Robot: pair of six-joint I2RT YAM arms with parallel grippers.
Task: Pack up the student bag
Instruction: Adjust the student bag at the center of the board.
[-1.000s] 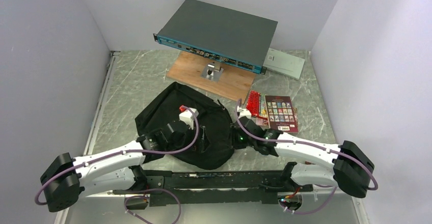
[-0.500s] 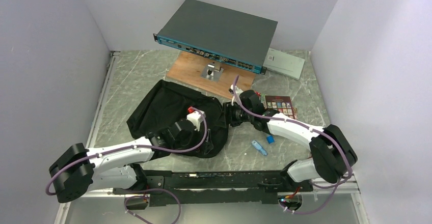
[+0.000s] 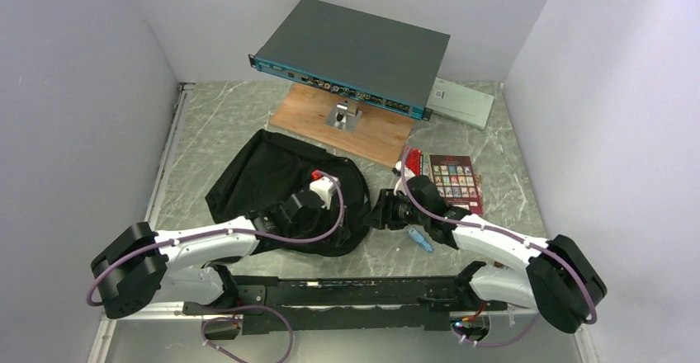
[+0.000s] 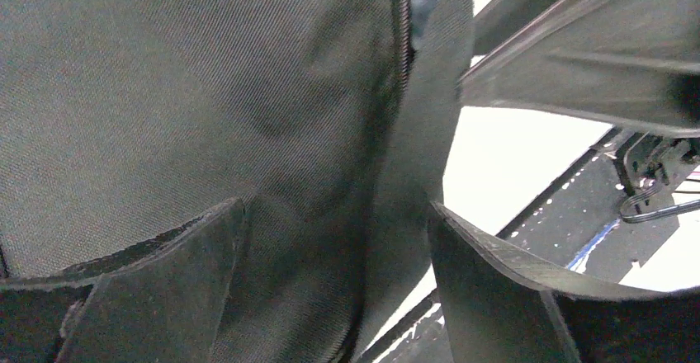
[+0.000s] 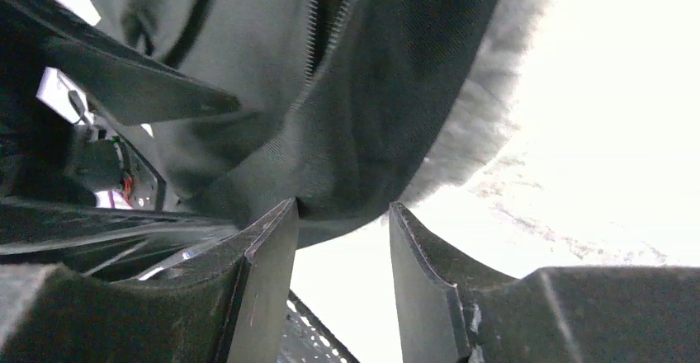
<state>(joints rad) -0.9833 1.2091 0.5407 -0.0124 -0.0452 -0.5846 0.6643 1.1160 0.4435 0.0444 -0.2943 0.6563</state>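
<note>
— Where is the bag?
— The large black soft fabric backpack (image 3: 264,177) lies under my left pincer (image 3: 309,210). Its fingers (image 4: 165,297) stand wide apart, with a zippered fold between them. My right pincer (image 3: 376,212) is narrow at the bag's right edge; I cannot tell if it grips.
— Anything inside?
— The bag's inside is hidden.
— Room to move?
— Bare grey marble table (image 3: 215,132) lies beyond and left of my left pincer. A small blue stick (image 3: 418,240) lies near my right one, toward my base.
</note>
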